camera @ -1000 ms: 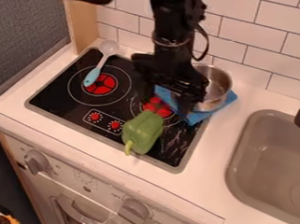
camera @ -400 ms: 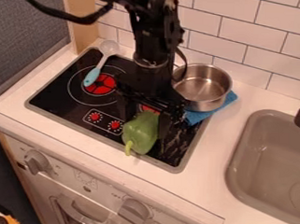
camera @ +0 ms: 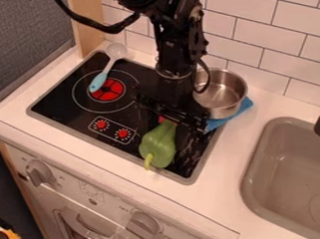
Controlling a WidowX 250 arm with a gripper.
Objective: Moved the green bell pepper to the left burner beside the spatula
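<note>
- The green bell pepper is clamped in the gripper.
- Its placement on the left burner beside the spatula is left to be done.

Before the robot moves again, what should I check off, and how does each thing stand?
1. Gripper at the green pepper: ok, it is down at the pepper's far end.
2. Grip firm enough to lift: cannot tell.
3. Pepper on the left burner: not ok, it lies at the stove's front right.
4. Room beside the spatula: ok, I think; only its handle lies over that burner.
5. Pot out of the way: probably ok, it stands on the side away from that burner.
</note>
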